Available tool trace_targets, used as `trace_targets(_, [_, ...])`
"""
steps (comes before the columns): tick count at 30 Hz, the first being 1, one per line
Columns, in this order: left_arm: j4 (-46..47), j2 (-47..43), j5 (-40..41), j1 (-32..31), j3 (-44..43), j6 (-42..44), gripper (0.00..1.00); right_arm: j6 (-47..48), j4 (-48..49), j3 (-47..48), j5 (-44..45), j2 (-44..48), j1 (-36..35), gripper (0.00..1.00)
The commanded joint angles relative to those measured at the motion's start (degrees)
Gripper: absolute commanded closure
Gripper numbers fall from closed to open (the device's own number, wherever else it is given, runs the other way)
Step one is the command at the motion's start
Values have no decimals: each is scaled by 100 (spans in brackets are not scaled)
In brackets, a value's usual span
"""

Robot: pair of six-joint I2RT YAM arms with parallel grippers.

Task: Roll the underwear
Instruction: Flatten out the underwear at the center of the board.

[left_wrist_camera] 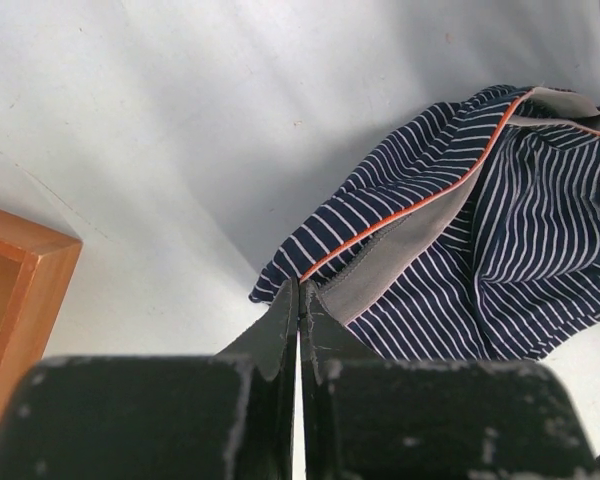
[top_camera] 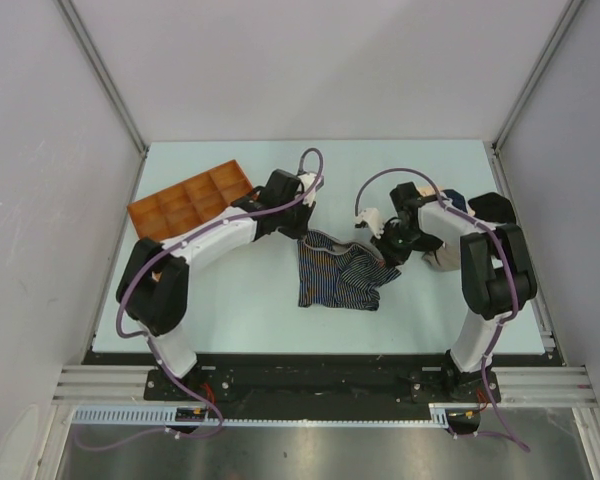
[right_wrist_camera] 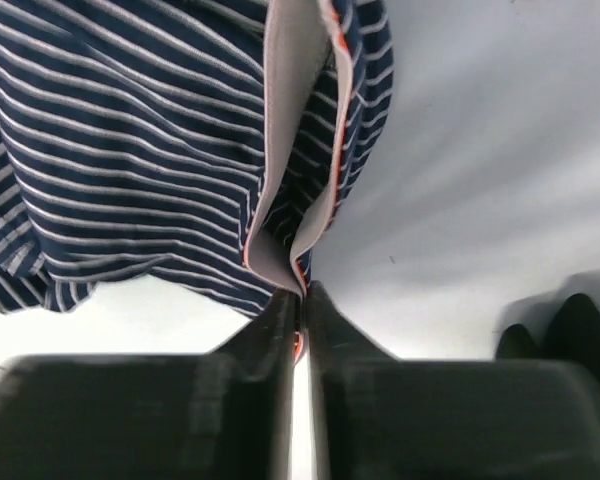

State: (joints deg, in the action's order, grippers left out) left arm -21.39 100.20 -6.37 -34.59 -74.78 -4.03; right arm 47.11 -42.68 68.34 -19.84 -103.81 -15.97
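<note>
Striped underwear (top_camera: 335,278), navy w/ thin white stripes, lies crumpled at table (top_camera: 240,300) ctr, strung btwn both grippers by its top edge.

Left gripper (top_camera: 302,232) is at the garment's far-left corner. In the left wrist view its fingers are pressed together w/ no gap, pinching the end of the grey waistband (left_wrist_camera: 400,250), which has orange piping. The cloth fans out to the right of the fingertips, and that corner looks lifted a bit off the table, w/ shadow under it.

Right gripper (top_camera: 388,252) is at the far-right corner. In the right wrist view its fingers are clamped on a fold of the same waistband, both layers squeezed btwn the tips. The striped body hangs off to the left of the fingers.

Around:
- Orange compartmented tray (top_camera: 175,225) at far left of table, angled, w/ 2 rows of compartments. It sits well apart from the garment, and the left arm's forearm passes just beside its near edge. One corner shows in the left wrist view.
- Pale beige garment (top_camera: 442,260) peeks out right of the right gripper, mostly hidden by that arm. A dark bit behind the arm is too covered to name.
- Black lumps at lower right of the right wrist view; can't tell what they are.

Nothing lies btwn the two grippers but the striped cloth.

Count: 1 striped underwear, 1 pale piece seen, 1 tray, 2 arms.
</note>
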Motion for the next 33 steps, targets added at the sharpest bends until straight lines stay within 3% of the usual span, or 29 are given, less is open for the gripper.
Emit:
trace_targets(1, [-23,-764,-127,31,-89,87,100,52,-389,22,-196,422,-29,100])
trace_targets(6, [-251,-1888,-312,31,394,227,100,289,-996,48,-285,2289,-292,100])
trace_targets(10, [-873,-3204,-426,22,579,368,100,597,-1707,92,338,3705,-1300,100])
trace_targets(12, [-1130,-3611,-531,22,553,386,100,536,-1866,145,804,4112,-1671,100])
trace_targets(16, [-1832,-4368,-1119,22,395,386,99,395,-2620,601,894,4737,-2191,100])
trace_targets(24, [-2677,-5273,-1990,14,342,298,100,800,-3634,1384,-697,5002,-1603,100])
trace_targets(29, [-2310,-5257,-1720,13,753,-79,100,580,-3020,1270,-233,4485,-1463,100])
trace_targets(31, [-1863,-4829,-1351,22,947,-220,100,685,-2634,1217,-222,3783,-1034,100])
trace_targets(33, [-1572,-4345,-947,48,1123,-475,100,677,-2300,1226,-179,3107,-777,93])
